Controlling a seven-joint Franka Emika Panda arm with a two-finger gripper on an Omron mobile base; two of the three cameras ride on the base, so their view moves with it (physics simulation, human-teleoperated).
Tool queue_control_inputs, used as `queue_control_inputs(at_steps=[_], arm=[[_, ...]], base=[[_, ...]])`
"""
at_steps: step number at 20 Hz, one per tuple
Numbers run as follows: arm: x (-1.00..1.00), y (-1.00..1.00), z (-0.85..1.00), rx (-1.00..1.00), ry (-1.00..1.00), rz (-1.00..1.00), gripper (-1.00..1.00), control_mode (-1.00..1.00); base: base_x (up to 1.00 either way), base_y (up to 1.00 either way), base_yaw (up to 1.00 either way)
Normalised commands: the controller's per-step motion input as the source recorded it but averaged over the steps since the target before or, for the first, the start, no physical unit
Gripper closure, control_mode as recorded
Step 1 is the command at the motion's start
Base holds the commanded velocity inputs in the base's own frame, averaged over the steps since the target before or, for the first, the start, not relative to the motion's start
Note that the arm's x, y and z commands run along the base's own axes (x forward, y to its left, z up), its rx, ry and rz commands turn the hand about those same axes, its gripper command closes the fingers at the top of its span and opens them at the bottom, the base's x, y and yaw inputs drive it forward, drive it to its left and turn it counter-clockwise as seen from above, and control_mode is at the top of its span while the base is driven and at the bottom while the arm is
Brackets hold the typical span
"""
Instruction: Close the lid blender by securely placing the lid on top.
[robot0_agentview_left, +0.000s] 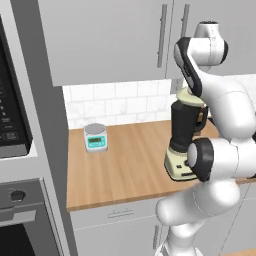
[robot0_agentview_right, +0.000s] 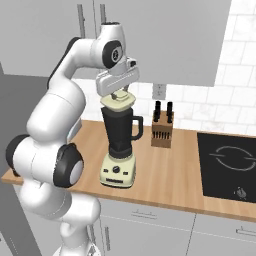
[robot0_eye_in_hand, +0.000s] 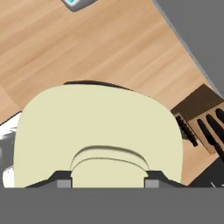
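we are gripping lid (robot0_agentview_right: 118, 101) knob with tool (robot0_agentview_right: 120, 95), lid held directly below tool just above blender (robot0_agentview_right: 120, 145) jar rim.

lid (robot0_agentview_right: 118, 100): pale cream disc, level just above jar rim; blender (robot0_agentview_right: 120, 145): dark jar, cream base, upright on counter
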Motion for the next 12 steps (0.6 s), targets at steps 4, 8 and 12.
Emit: queue_control_inputs(at_steps=[4,8,12], arm=[[0.0,0.06,-0.1,0.0,0.0,0.0,1.0,-1.0],[0.0,0.07,-0.24,0.0,0.0,0.0,1.0,-1.0],[0.04,0.08,-0.18,0.0,0.0,0.0,1.0,-1.0]], base=[[0.0,0.0,0.0],[0.0,0.0,0.0],[0.0,0.0,0.0]])
